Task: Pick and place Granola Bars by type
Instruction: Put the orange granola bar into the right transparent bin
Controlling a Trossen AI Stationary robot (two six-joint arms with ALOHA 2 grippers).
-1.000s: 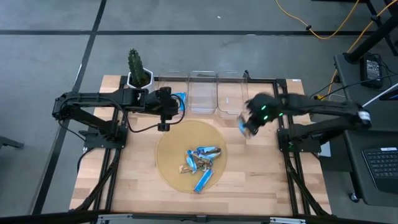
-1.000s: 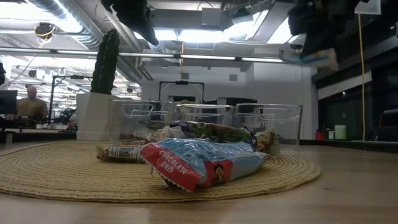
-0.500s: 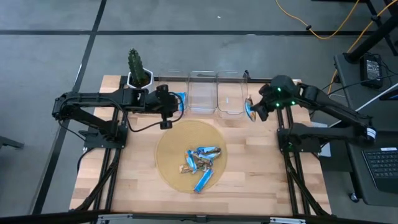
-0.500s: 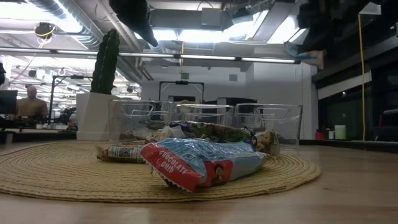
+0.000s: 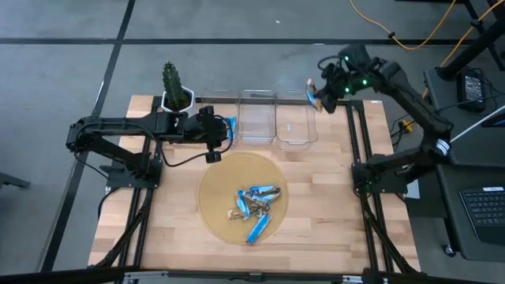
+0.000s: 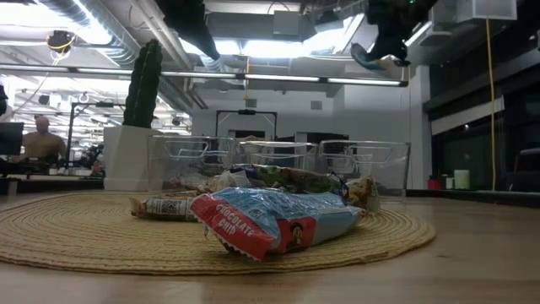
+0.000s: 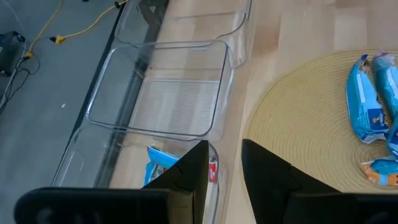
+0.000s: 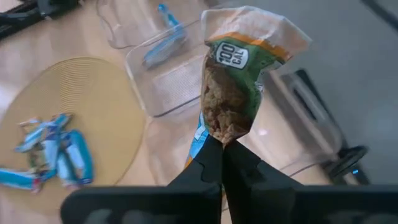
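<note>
While right gripper point(image 8: 222, 144) pinches one bar point(image 8: 239, 74), three clear bins point(image 5: 256, 118) stand.

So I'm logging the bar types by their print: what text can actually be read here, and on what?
"100 CAL": on the green-and-brown bar held in the right gripper.
"CHOCOLATE CHIP": on the blue bar lying at the front of the woven mat.
Other bars' print: too small or blurred to read.

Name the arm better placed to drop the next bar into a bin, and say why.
Right. The right gripper is shut on a granola bar, raised by the far corner of the rightmost bin. The left gripper holds nothing and hovers at the leftmost bin.
</note>
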